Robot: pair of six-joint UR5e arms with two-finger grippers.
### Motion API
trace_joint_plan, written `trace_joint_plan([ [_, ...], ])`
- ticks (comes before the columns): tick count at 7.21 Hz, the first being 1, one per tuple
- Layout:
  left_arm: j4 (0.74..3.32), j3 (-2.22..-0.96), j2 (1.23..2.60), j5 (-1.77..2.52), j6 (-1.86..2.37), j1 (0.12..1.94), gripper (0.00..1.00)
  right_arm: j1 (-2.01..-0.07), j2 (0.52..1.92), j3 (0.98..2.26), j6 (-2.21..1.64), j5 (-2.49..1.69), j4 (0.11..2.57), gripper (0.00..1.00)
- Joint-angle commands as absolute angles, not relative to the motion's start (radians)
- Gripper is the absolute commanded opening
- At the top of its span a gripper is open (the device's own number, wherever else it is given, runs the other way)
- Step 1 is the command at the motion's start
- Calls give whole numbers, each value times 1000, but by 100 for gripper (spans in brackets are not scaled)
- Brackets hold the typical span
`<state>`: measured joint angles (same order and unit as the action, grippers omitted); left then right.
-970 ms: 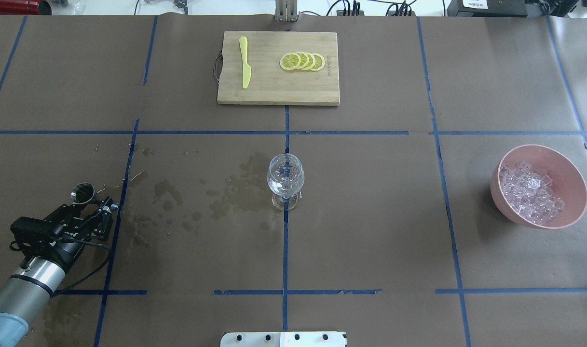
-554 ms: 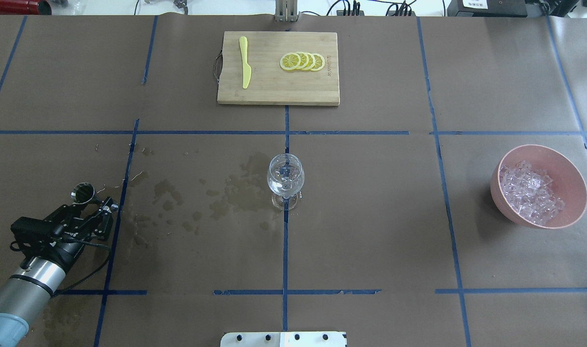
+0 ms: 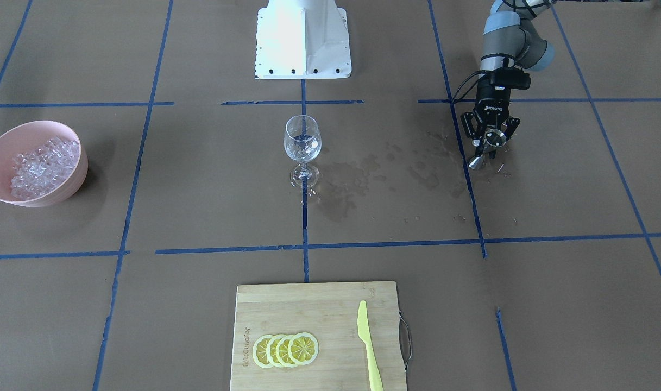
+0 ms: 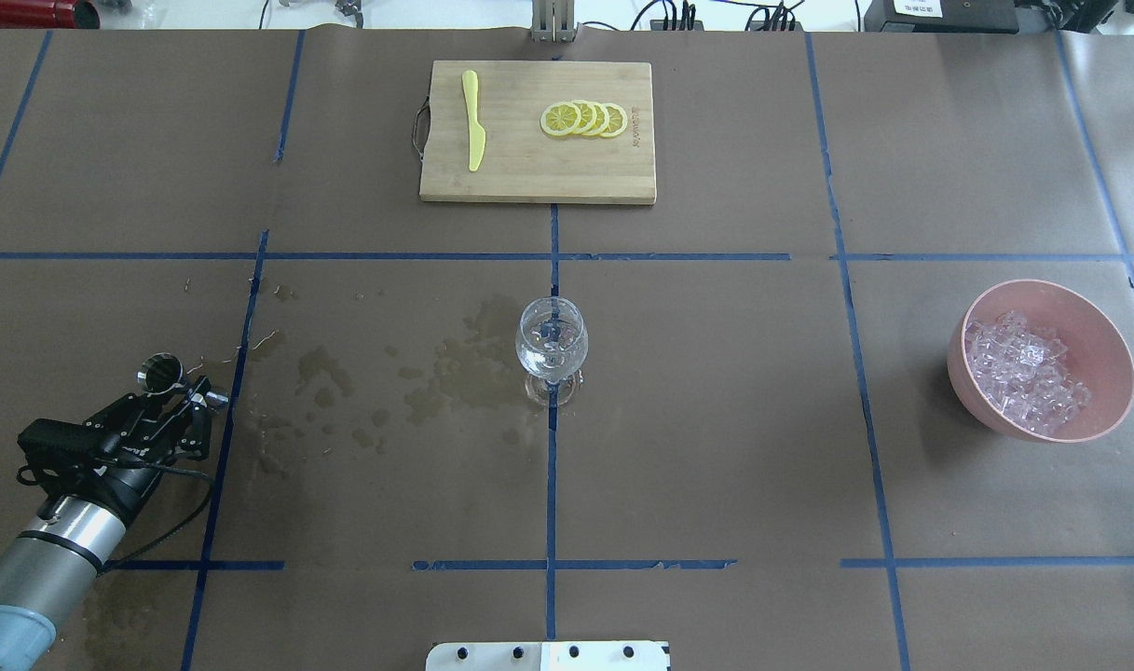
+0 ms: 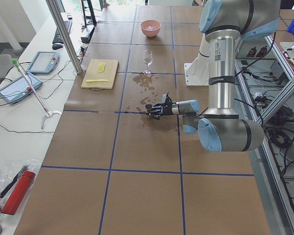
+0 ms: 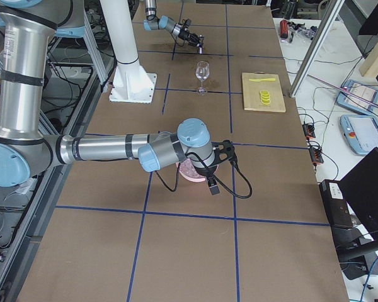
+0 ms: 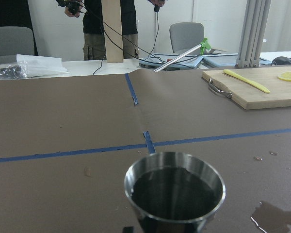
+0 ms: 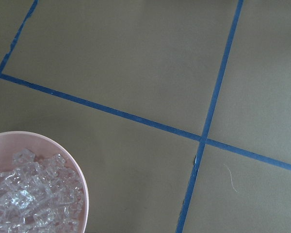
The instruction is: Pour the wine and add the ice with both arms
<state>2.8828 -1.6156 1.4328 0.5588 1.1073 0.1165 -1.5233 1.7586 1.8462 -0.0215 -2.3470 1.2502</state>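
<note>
The wine (image 7: 173,191) fills the measuring cup (image 7: 170,226) between the left fingers (image 3: 470,129), which have just closed to grip it, so we judge the carry to the wine glass (image 4: 551,340), well beyond them, is due; state of the right fingers (image 6: 227,147): we cannot tell.

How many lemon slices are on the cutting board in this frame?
4. The lemon slices lie in one overlapping row on the wooden cutting board, on the half away from the yellow knife. The overlap covers part of three slices; nothing suggests a hidden fifth.
</note>
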Motion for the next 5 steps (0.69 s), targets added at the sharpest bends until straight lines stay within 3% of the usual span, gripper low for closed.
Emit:
trace_joint_plan([
  [1,2890,-1615,1431,540,1120,118,9,-1523,1759,1847,-21,-2347,1250,100],
  [5,3024,-1609,1425,532,1089,118,9,-1523,1759,1847,-21,-2347,1250,100],
])
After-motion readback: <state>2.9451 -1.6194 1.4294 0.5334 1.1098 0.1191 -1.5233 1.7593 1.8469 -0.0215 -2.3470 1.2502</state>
